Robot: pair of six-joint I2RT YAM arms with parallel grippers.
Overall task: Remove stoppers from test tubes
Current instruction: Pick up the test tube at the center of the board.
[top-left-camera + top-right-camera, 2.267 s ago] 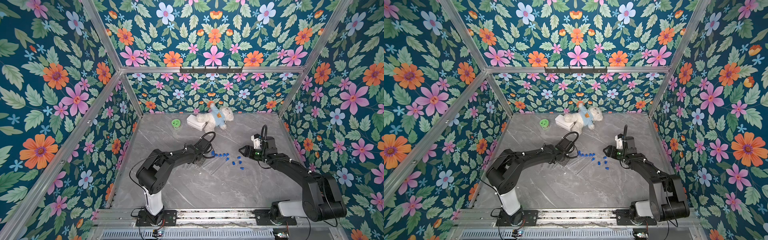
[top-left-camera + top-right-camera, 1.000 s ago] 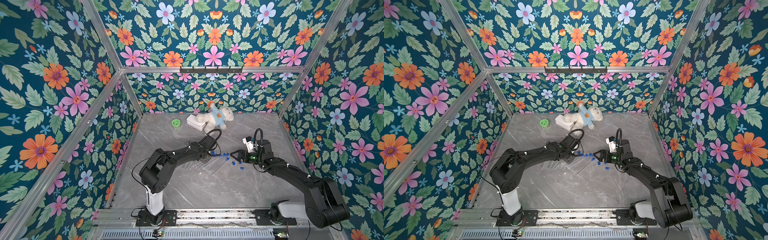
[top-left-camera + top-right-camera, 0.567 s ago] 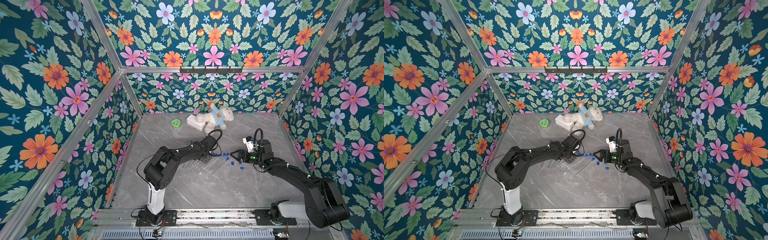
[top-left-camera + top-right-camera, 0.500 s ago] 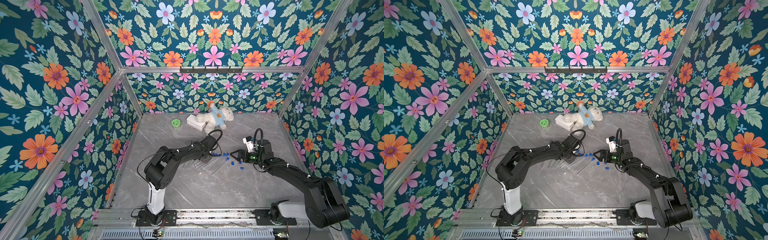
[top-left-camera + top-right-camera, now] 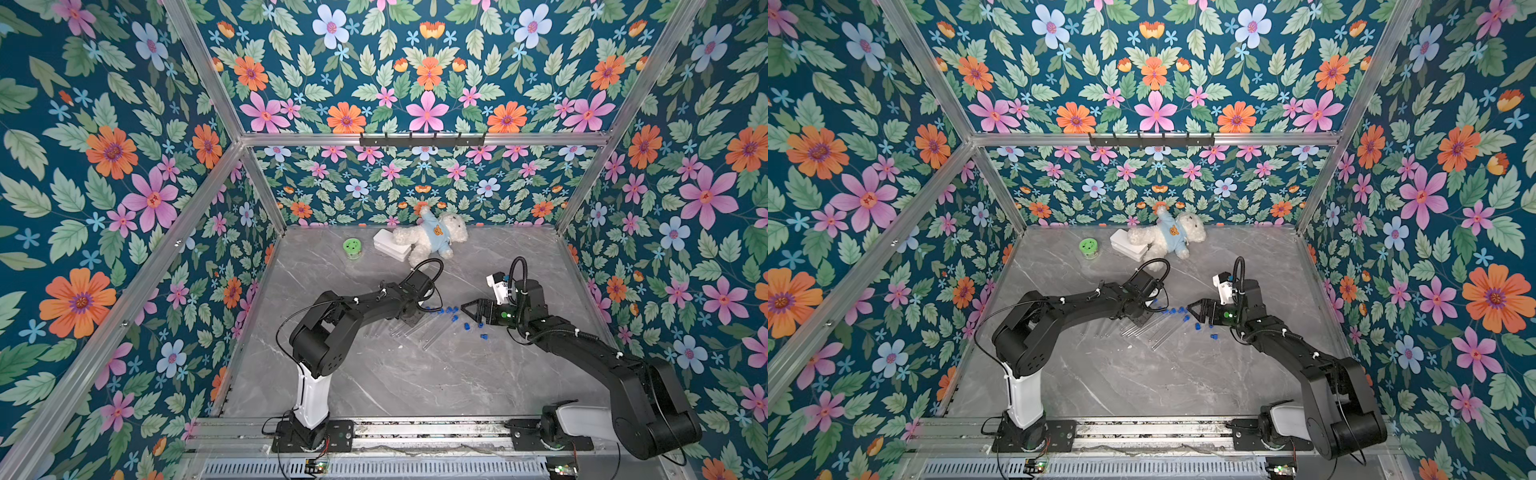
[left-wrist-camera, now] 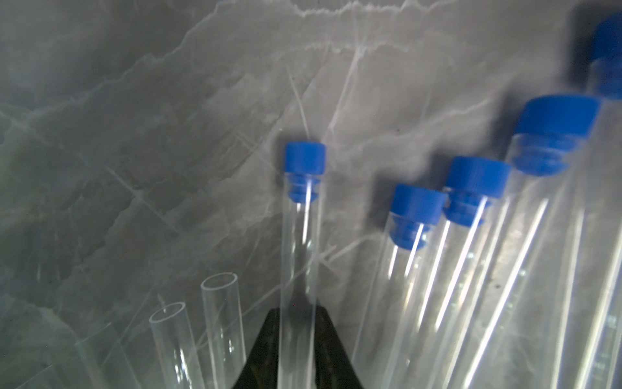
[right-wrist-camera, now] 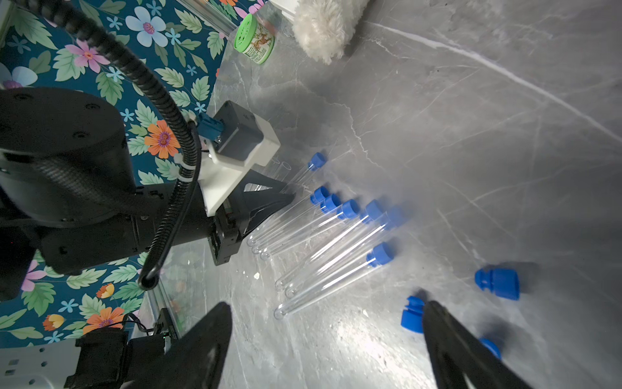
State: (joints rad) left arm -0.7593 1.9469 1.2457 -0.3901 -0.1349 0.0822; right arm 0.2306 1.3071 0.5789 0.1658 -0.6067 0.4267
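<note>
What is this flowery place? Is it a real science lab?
Probably not a real lab: it looks like a robot practice booth. Two robot arms are bolted to a rail, flowery panels box in a marble table, and a teddy bear shares it with test tubes.

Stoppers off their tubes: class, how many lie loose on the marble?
3. One stopper lies in the open; one beside a finger of the right gripper; one partly behind that finger. Others may be hidden.
</note>
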